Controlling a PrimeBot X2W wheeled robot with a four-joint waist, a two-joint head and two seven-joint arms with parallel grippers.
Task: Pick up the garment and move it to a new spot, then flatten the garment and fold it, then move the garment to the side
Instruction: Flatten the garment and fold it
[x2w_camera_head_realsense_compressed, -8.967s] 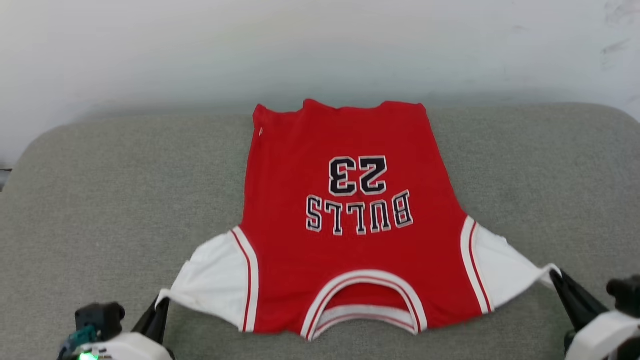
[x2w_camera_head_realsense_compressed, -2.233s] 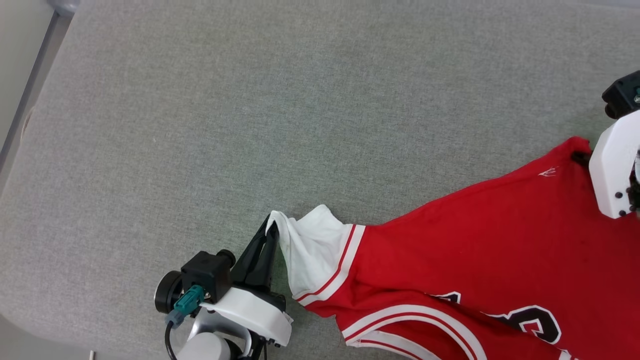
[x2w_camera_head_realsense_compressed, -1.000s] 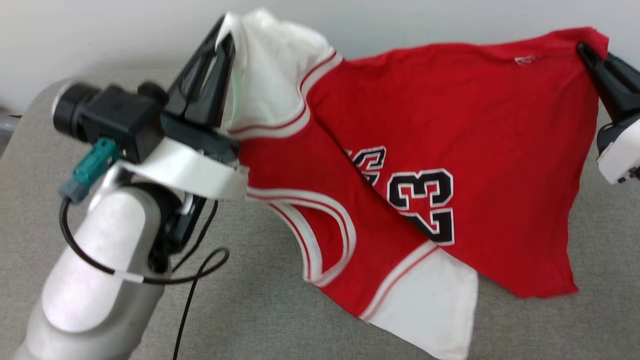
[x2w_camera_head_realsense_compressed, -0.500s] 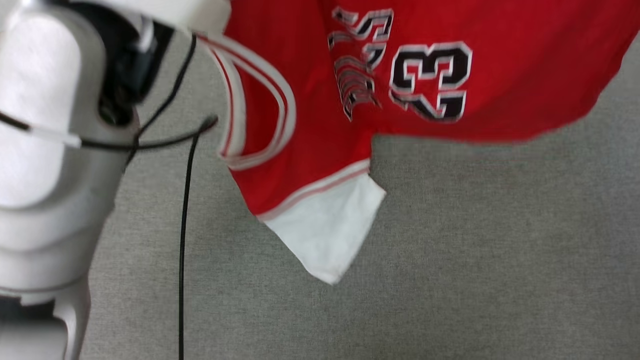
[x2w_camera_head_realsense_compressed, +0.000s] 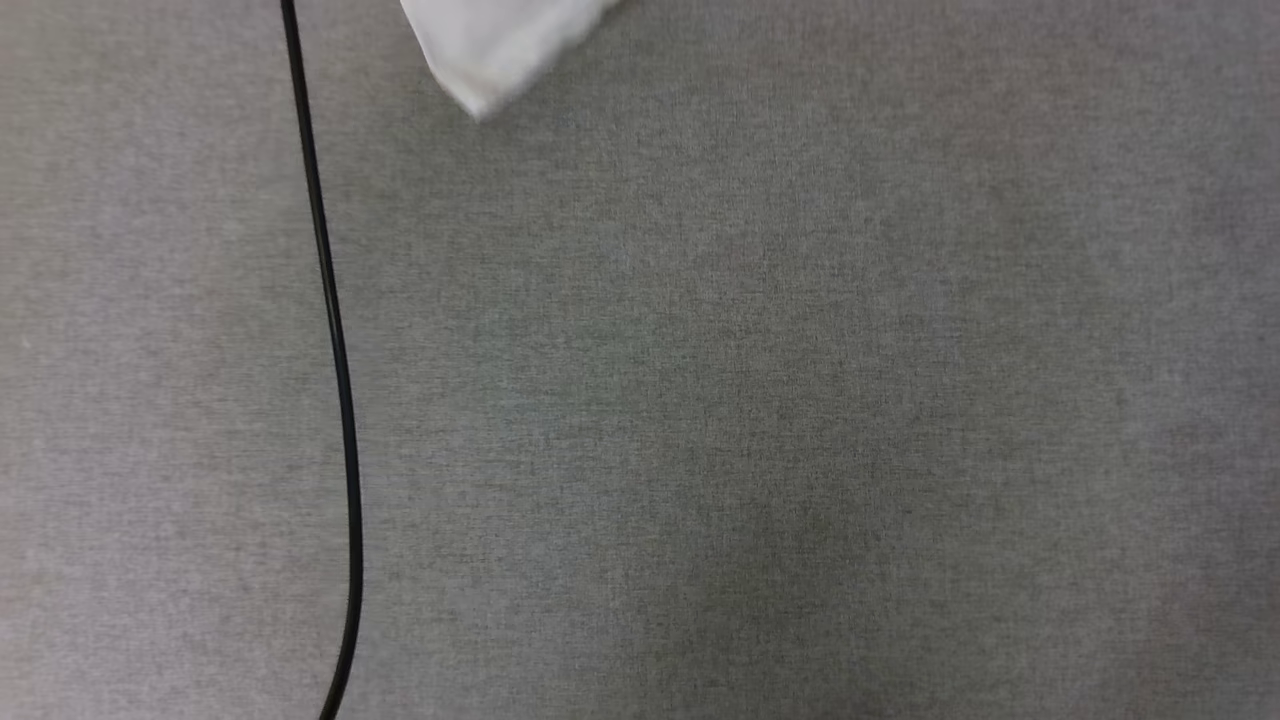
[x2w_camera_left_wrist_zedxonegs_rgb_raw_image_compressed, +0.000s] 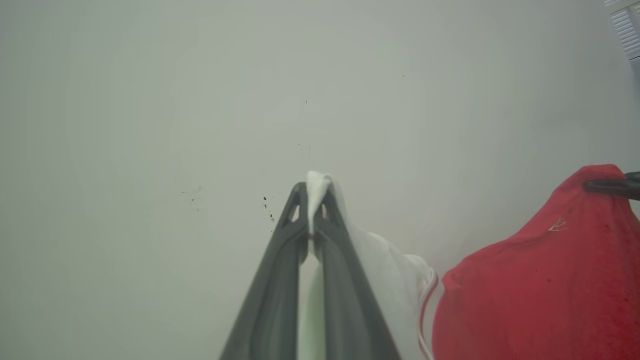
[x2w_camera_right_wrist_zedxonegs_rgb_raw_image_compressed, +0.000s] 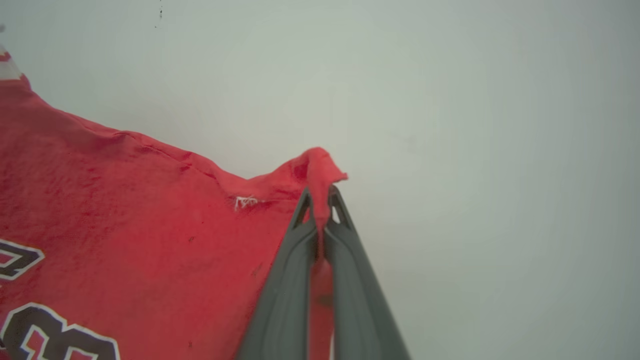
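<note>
limp red garment (x2w_camera_right_wrist_zedxonegs_rgb_raw_image_compressed: 125, 210) hangs pinched, white sleeve in left gripper (x2w_camera_left_wrist_zedxonegs_rgb_raw_image_compressed: 314, 194), crumpled corner in right gripper (x2w_camera_right_wrist_zedxonegs_rgb_raw_image_compressed: 320, 194).

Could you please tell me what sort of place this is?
Probably an indoor test room: a grey fabric-covered surface, a plain pale wall, and a black cable.

Head view: even, soft light, no glare. Faint darker patches lie on the grey fabric surface (x2w_camera_head_realsense_compressed: 800, 400). The white sleeve tip of the garment (x2w_camera_head_realsense_compressed: 500, 45) is motion-blurred at the edge; the black cable (x2w_camera_head_realsense_compressed: 335, 350) is fairly sharp. 2 wrist views: bright, diffuse light, pale wall (x2w_camera_left_wrist_zedxonegs_rgb_raw_image_compressed: 150, 100) dimming twd corners, wide-angle look, nearest foreground soft.
</note>
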